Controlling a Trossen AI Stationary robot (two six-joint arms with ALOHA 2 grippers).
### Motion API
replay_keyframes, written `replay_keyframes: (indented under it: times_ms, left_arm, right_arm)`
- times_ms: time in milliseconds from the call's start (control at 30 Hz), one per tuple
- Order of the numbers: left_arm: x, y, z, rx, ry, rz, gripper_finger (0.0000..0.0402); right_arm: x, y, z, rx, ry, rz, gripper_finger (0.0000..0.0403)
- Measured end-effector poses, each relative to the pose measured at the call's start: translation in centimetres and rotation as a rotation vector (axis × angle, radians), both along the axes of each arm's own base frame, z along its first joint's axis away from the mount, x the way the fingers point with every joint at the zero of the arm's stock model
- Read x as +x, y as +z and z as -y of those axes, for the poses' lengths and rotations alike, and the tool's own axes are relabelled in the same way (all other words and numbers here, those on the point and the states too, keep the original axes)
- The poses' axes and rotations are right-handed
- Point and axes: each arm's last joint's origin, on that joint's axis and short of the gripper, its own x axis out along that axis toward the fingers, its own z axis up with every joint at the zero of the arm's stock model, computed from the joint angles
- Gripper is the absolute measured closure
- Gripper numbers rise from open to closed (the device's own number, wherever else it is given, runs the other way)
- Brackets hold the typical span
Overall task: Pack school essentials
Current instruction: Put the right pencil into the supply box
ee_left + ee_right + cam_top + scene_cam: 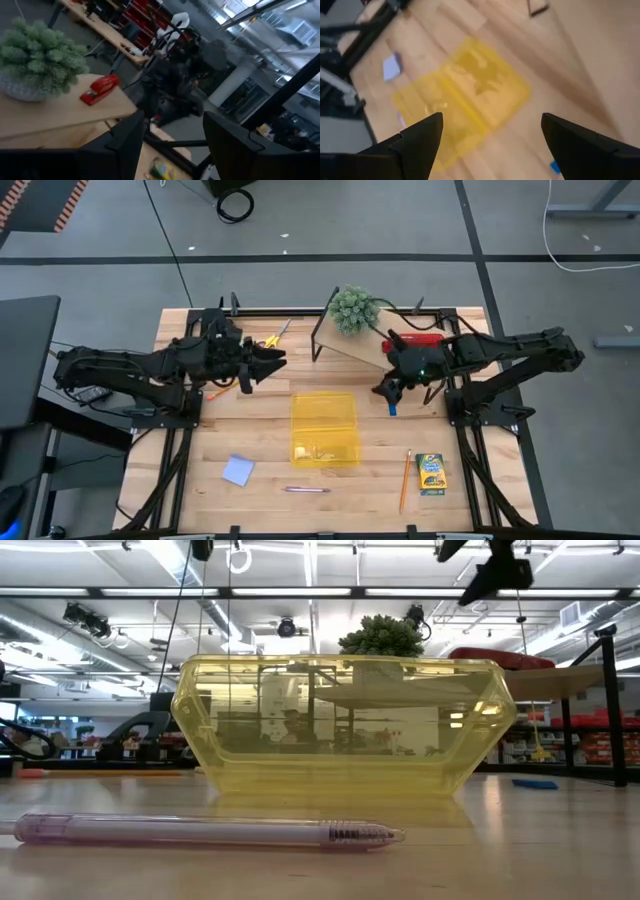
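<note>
Now we hover our left gripper (272, 361) and right gripper (386, 388), both spread and empty, either side of the yellow case (324, 427), so picking seems next, likely the blue eraser (391, 409) beside its right edge.

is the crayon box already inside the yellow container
No, the crayon box lies on the bare table, to the right of the yellow container and apart from it.

Two dark, jointed arms; black angular jaws; small green light on the right arm (470, 360).
</note>
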Motion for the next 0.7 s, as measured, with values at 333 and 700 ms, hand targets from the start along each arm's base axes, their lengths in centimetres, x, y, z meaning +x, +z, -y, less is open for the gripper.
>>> replay_keyframes:
  times_ms: [333, 700]
  left_arm:
    - [0.1, -0.3, -0.2, 0.014, 0.014, -0.026, 0.0192]
    - [0.2, -1.2, -0.1, 0.051, 0.009, -0.128, 0.0194]
  right_arm:
    - [0.9, -3.7, -4.6, 0.258, -0.174, -0.291, 0.0065]
    - [-0.1, -6.4, -10.4, 0.425, -0.320, -0.551, 0.0079]
